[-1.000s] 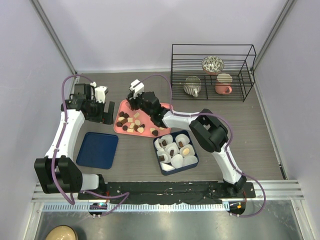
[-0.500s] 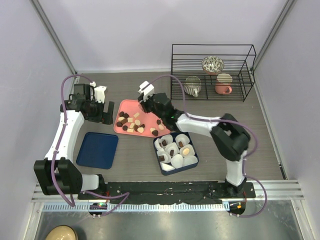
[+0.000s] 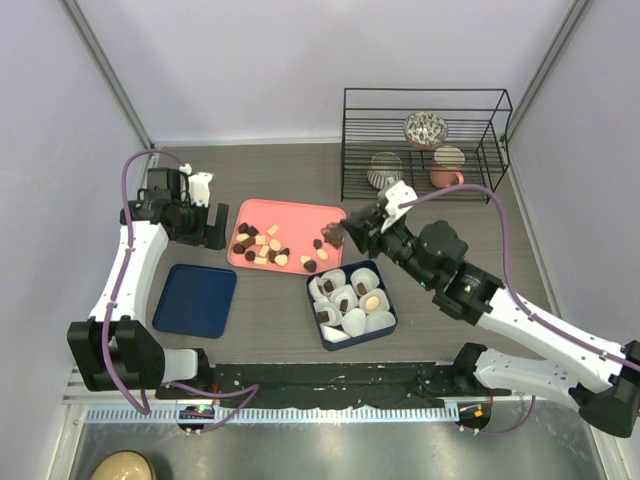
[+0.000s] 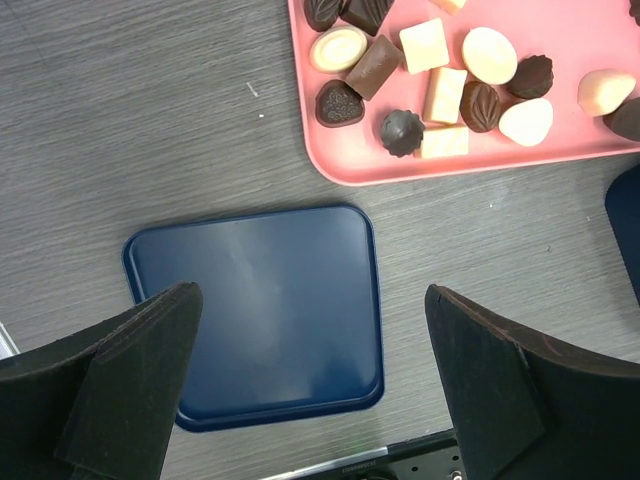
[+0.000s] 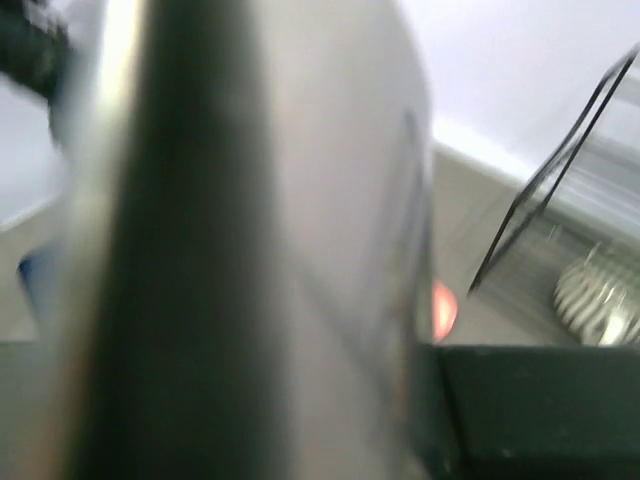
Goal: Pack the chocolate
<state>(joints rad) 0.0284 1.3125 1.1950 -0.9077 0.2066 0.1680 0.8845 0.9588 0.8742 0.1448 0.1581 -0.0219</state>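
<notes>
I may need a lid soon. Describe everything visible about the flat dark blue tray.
The flat dark blue tray is a rounded-corner square with a low rim, glossy, plastic-looking, bare. It lies flat on the grey wood-grain table, apart from the pink rectangular tray, under the open left gripper; nothing else touches it.

The right wrist view is nearly all blur; the rack, the striped mug and a bit of pink show, faintly. In the top view the right end effector is too small to judge its jaws. The left wrist view cuts off the pink tray at top and right.
</notes>
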